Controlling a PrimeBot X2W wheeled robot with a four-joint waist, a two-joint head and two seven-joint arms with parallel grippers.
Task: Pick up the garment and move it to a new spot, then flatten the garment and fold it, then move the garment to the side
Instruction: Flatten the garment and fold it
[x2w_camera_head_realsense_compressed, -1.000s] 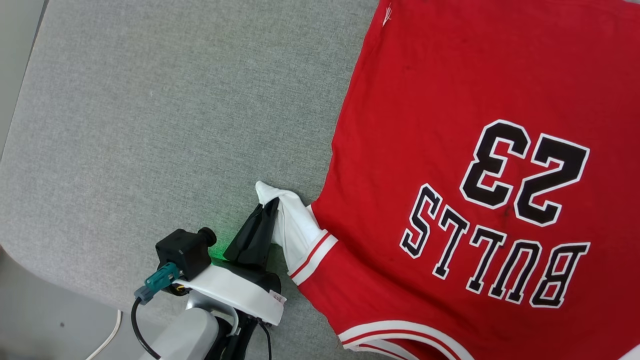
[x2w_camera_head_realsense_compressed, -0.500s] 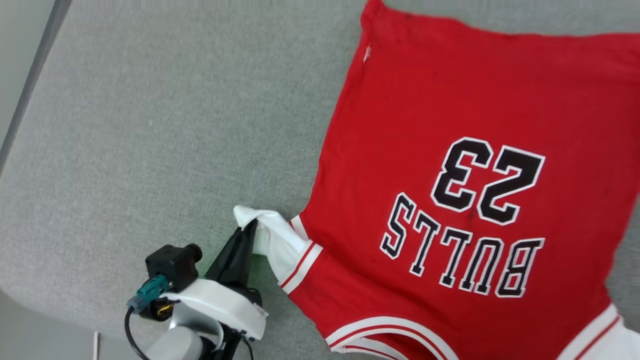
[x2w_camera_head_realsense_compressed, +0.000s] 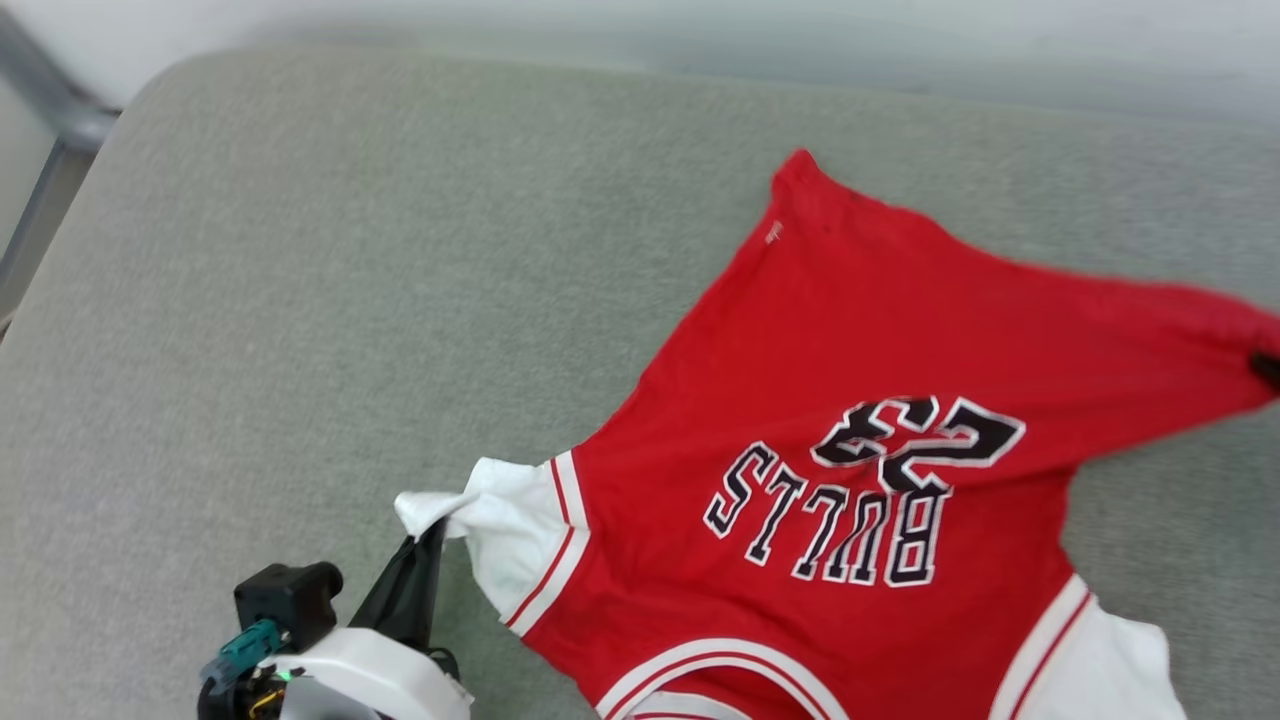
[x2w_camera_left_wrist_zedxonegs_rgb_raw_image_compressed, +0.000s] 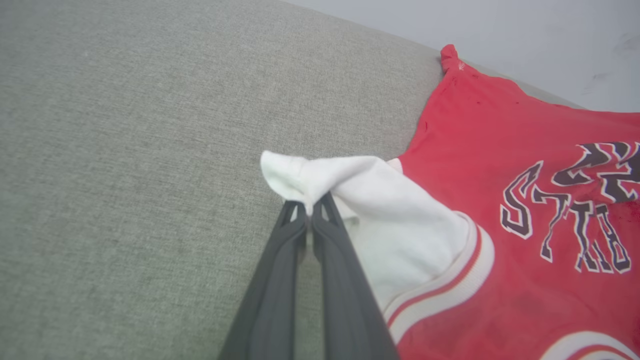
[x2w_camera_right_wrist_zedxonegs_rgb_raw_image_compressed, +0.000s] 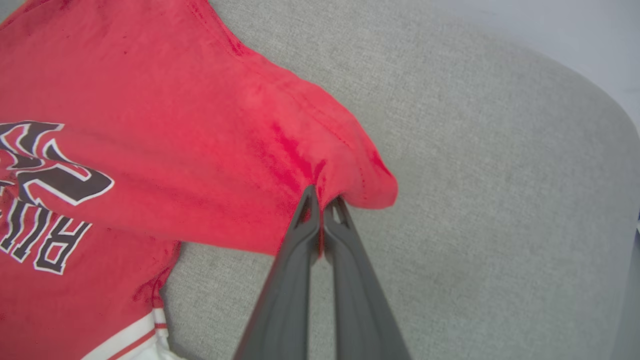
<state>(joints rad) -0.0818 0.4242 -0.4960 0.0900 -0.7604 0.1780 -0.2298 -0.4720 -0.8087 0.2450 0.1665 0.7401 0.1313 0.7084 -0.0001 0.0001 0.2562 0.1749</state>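
Right gripper (x2w_camera_right_wrist_zedxonegs_rgb_raw_image_compressed: 324, 200), seen from its wrist, pinches the garment (x2w_camera_right_wrist_zedxonegs_rgb_raw_image_compressed: 175, 100).

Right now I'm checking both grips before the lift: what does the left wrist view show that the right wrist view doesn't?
Left wrist view: the left gripper shut on the white sleeve tip of the garment, striped trim just behind it. Right wrist view: the right gripper shut on a red corner of the garment, cloth bunched at the pinch. Shared: the red body with black, white-outlined lettering, and the grey padded surface underneath.
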